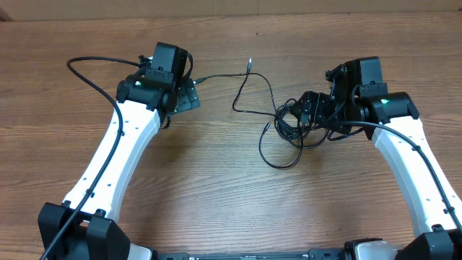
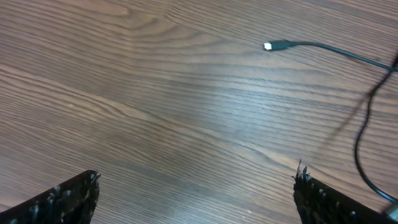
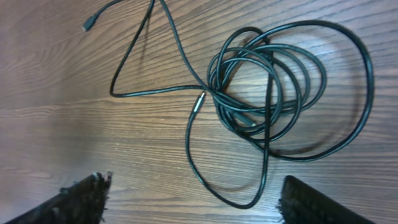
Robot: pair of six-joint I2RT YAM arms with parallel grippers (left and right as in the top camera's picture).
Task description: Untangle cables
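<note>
The cables (image 1: 289, 123) are thin black cords, bunched in a loose coil right of the table's centre. In the right wrist view the coil (image 3: 273, 87) lies flat on the wood. One strand runs from it to a small plug (image 3: 87, 26), and a second plug end (image 3: 199, 99) rests beside the coil. My right gripper (image 3: 198, 179) is open well above the table, with a slack loop (image 3: 249, 200) lying between its fingers (image 3: 74, 202) and touched by neither. My left gripper (image 2: 196, 173) is open over bare wood. A plug (image 2: 277, 45) lies well ahead of it.
The wooden table (image 1: 216, 188) carries only the cords. A long strand reaches from the coil toward the plug (image 1: 250, 63) near the far edge, between the two arms. A thicker black cable (image 1: 86, 68) arcs off the left arm.
</note>
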